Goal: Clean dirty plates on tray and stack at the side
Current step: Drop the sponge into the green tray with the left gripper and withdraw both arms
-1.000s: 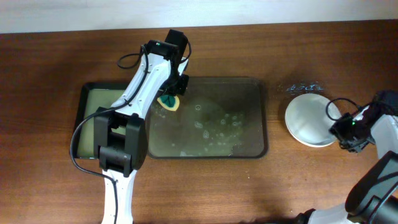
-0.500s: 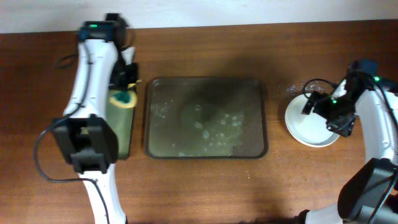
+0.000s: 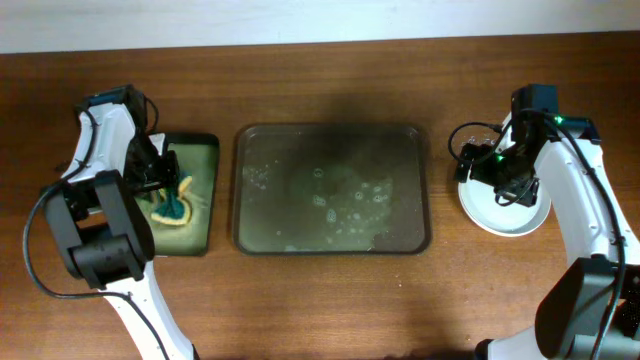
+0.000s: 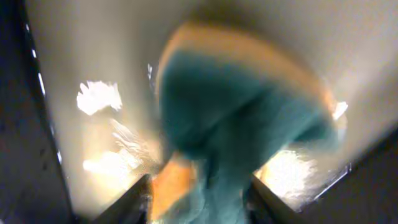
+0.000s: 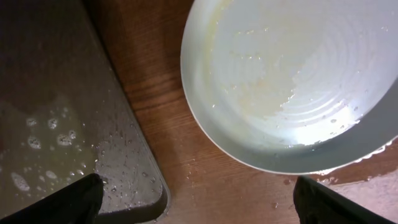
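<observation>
From overhead, the tray [image 3: 300,215] holds no plates, only suds and standing water. The plates [image 3: 503,215] sit on the table [image 3: 330,300] off its right end, directly under the right gripper [image 3: 497,175]. From here they read as one round white shape, so how many are stacked cannot be counted. The left gripper [image 3: 163,183] hangs over the small tray [image 3: 200,142], with the sponge [image 3: 172,210] just below its jaws.

In the left wrist view, which is blurred, the teal and yellow sponge [image 4: 236,118] fills the gap between the two fingers [image 4: 134,202] and runs out ahead of them. The jaws are opening to let go of it, over the pale floor of the small tray.

In the right wrist view, the right gripper [image 5: 193,199] is spread wide with nothing between its fingertips [image 5: 81,196]. The top plate lies ahead of the jaws and toward their right side, apart from both tips. It is wet, with a faint yellowish trace near its centre. The tray's rounded corner [image 5: 56,93] lies ahead of the left tip, near the plate but not touching it.

Judging from this, the cleaning and stacking look essentially finished. What is probably left is setting the sponge down and drawing both arms away. Whether the faint trace on the top plate needs another wipe is uncertain.
</observation>
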Robot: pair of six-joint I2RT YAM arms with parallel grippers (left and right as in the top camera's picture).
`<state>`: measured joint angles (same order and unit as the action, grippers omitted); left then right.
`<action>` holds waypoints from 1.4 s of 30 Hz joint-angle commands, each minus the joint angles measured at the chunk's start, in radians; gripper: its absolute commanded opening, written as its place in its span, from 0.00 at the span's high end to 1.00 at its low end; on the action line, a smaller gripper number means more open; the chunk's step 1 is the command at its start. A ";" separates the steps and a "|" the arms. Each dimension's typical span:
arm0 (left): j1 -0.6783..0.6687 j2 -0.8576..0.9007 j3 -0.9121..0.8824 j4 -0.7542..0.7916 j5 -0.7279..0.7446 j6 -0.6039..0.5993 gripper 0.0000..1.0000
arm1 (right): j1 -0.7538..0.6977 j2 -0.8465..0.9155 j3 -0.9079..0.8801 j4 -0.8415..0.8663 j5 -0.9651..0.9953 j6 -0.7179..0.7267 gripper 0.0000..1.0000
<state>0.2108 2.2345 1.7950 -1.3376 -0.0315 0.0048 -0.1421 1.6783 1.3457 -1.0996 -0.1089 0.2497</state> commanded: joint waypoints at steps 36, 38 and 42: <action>-0.032 -0.104 0.713 -0.111 0.428 -0.016 0.01 | 0.124 -1.326 -0.377 0.194 0.079 -0.168 0.02; -0.032 -0.104 0.712 -0.111 0.428 -0.016 0.01 | 0.151 -1.445 -0.620 0.400 0.061 -0.168 0.02; -0.032 -0.104 0.713 -0.111 0.428 -0.016 0.01 | 0.195 -1.601 -0.934 0.710 0.053 -0.167 0.02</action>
<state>0.1761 2.1353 2.5042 -1.4498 0.3862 -0.0048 0.0299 0.1547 0.5327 -0.5007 -0.0463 0.0917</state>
